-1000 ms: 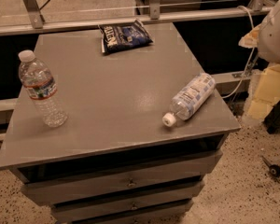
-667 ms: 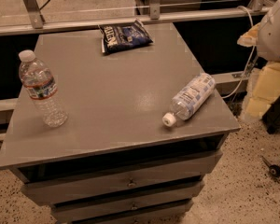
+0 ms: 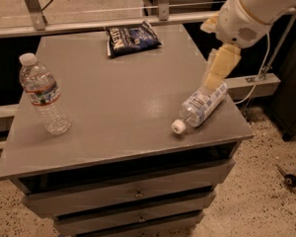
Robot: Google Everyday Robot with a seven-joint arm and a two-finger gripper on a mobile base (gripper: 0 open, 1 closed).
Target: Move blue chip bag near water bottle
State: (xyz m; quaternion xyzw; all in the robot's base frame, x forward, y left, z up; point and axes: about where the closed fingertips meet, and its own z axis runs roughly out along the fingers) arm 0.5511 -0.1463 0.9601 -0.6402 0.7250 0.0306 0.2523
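Camera view, tool (image 3: 218,77) over right table (image 3: 118,107) edge

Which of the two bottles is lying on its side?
The pale-labelled bottle on the right, cap pointing toward the front; the gripper hangs by its base end. The water bottle, with its red-and-white band, stands upright on the left.

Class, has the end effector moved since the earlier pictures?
Yes. The end effector has shifted left, from off the table to over its right edge, above the lying bottle.
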